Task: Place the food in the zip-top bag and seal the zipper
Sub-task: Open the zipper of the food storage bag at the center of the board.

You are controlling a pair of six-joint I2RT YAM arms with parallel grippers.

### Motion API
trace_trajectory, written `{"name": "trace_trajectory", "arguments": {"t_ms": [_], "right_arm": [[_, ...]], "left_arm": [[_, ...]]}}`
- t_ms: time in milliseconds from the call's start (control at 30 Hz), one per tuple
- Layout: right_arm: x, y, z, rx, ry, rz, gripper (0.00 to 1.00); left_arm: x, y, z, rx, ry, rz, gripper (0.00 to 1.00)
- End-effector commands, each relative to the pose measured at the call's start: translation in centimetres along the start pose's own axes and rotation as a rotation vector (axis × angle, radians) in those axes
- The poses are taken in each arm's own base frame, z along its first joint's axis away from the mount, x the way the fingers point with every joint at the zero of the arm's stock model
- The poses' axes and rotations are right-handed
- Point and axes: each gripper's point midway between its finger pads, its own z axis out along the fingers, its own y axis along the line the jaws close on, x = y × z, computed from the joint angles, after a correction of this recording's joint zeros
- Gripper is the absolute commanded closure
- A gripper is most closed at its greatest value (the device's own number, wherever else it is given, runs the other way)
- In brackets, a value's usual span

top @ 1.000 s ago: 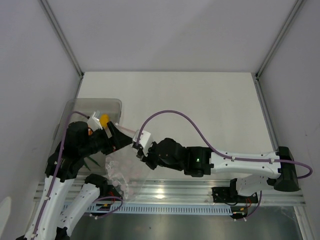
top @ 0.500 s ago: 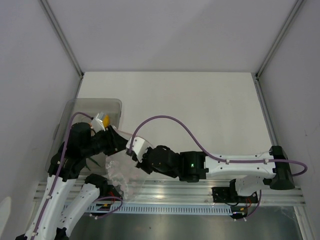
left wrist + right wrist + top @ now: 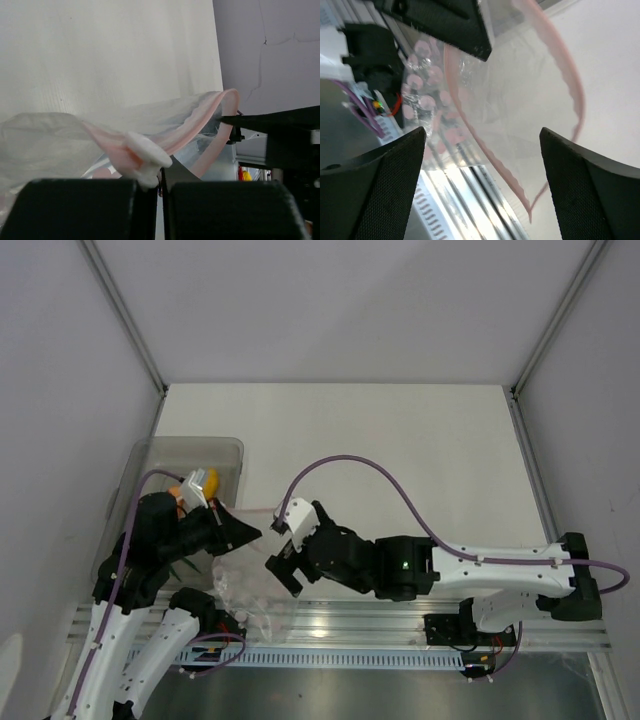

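Crinkly clear zip-top bag (image 3: 247, 592) gapes open, pink zipper (image 3: 111, 146) unsealed.

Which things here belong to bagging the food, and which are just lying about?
Part of the job: clear crinkly plastic bag, its pinkish-red zipper strip, round yellow toy fruit, orange toy piece, thin green stems.
Just lying about: translucent grey plastic bin, purple cables, metal rail.

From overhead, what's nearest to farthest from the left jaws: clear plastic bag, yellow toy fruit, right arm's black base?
1. Clear plastic bag: pinched in the left jaws.
2. Yellow toy fruit: just behind, in grey bin.
3. Right arm's black base: far right.
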Motion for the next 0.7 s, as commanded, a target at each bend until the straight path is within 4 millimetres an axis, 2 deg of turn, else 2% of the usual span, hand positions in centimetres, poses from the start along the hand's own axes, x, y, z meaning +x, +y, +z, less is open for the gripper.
{"name": "trace_trajectory", "arguments": {"t_ms": [0, 67, 100, 167, 200, 267, 367, 533, 667], "right_arm": [[-4.7, -1.7, -4.0, 0.049, -0.102, 0.147, 0.01], [-5.3, -2.4, -4.7, 0.068, -0.112, 0.195, 0.01], [-6.2, -2.5, -5.1, 0.053, -0.121, 0.226, 0.01], [-6.0, -4.0, -5.1, 0.062, -0.074, 0.293, 0.01], [-6.6, -3.6, -5.2, 0.011, -0.059, 0.316, 0.01], [-6.3, -4.9, -4.9, 0.025, -0.023, 0.35, 0.01], [-5.8, -5.7, -4.1, 0.01, 0.016, 0.352, 0.0], [-5.9, -5.0, -3.1, -0.054, 0.031, 0.322, 0.05], [-4.9, -4.2, -1.9, -0.098, 0.081, 0.294, 0.14]], "left_arm": [[0.3, 0.2, 0.1, 0.013, 0.004, 0.051, 0.99], [0.4, 0.1, 0.1, 0.025, 0.006, 0.056, 0.99], [0.4, -0.2, -0.2, 0.038, -0.004, 0.064, 1.0], [0.6, -0.2, -0.2, 0.051, -0.005, 0.067, 0.99], [0.7, -0.3, -0.4, 0.059, -0.012, 0.073, 0.99], [1.1, -0.5, -0.3, 0.082, 0.001, 0.076, 0.99], [1.7, -0.8, -0.4, 0.12, 0.021, 0.081, 0.99], [2.3, -0.6, -0.5, 0.137, 0.022, 0.086, 0.99], [2.3, -0.9, -0.3, 0.156, 0.033, 0.09, 0.99]]}}
